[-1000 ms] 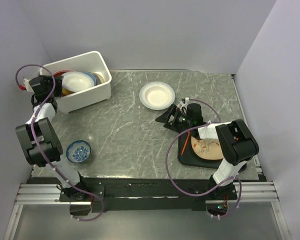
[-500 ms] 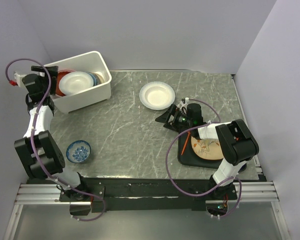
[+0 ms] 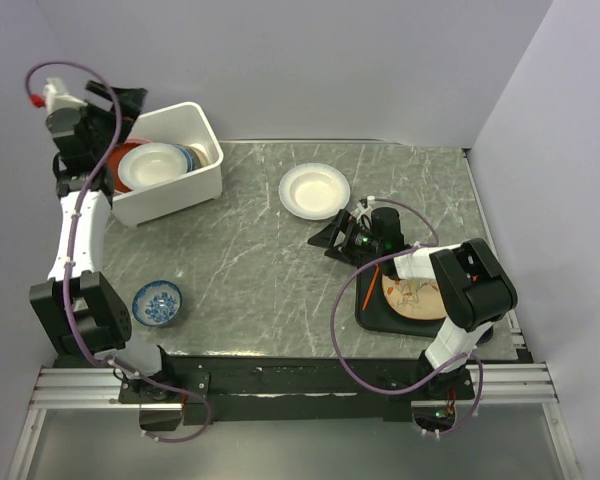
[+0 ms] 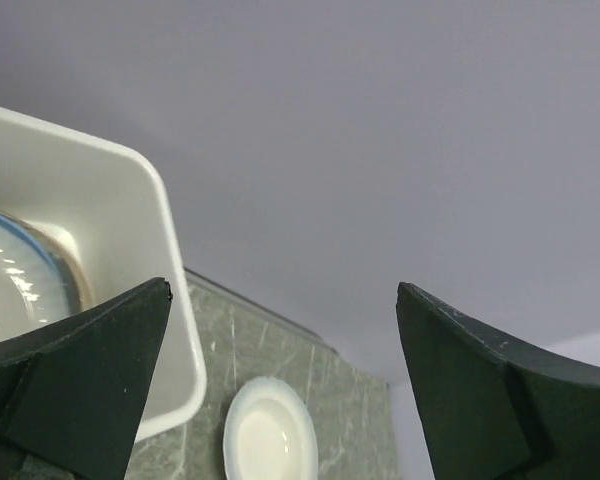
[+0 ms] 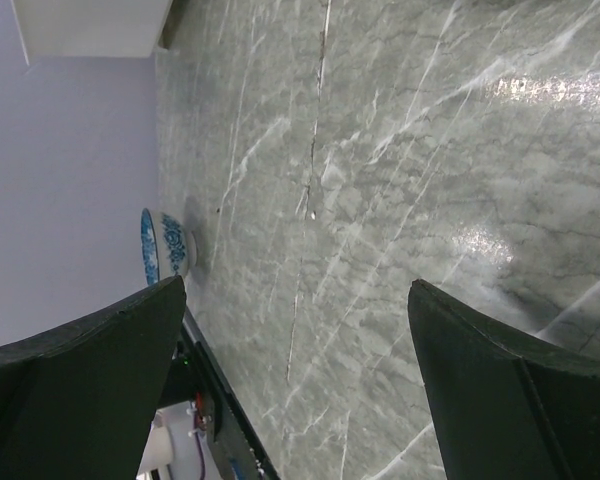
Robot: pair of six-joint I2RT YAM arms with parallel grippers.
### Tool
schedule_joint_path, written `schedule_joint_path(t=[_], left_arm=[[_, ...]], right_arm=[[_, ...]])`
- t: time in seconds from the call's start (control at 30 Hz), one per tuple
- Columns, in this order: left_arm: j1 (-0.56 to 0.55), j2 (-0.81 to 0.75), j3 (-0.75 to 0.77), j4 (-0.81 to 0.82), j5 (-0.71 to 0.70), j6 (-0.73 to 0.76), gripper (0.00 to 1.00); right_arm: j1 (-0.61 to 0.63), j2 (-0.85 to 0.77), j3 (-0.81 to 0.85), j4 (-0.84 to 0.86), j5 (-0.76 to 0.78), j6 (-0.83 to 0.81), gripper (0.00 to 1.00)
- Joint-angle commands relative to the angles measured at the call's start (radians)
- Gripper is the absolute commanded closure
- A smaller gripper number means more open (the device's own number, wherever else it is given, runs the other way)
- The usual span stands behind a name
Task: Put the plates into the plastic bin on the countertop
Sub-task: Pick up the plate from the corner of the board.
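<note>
Stacked inside the plastic bin (image 3: pixel 185 190) at the far left, several plates (image 3: pixel 152 165); lying alone on the worktop (image 3: pixel 260 260), one white plate (image 3: pixel 314 190); resting on the black tray (image 3: pixel 380 318), one cream plate (image 3: pixel 416 297). Both spread wide and holding nothing: left hand (image 3: pixel 120 103) raised over the far left corner of the bin, right hand (image 3: pixel 338 237) low beside the tray. Probably stiff, smooth and breakable, rather light, so best to pinch at the raised rim and set down gently.

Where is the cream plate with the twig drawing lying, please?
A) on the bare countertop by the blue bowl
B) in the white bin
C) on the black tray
C: the cream plate rests on the black tray, far across the countertop from the plastic bin.
</note>
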Motion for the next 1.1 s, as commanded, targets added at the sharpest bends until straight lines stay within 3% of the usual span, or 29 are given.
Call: schedule_joint_path(t=[0.0,0.5,1.07], left_arm=[[-0.088,0.035,0.045,-0.041,0.065,0.135,0.01],[-0.312,0.143,0.071,-0.136,0.111,0.264,0.01],[-0.498,0.255,0.059,-0.188,0.118,0.281,0.01]], right_arm=[[0.010,-0.053,0.010,-0.004,0.024,-0.027,0.00],[0.010,-0.317,-0.122,-0.126,0.169,-0.068,0.00],[0.010,-0.563,-0.233,-0.245,0.273,-0.080,0.00]])
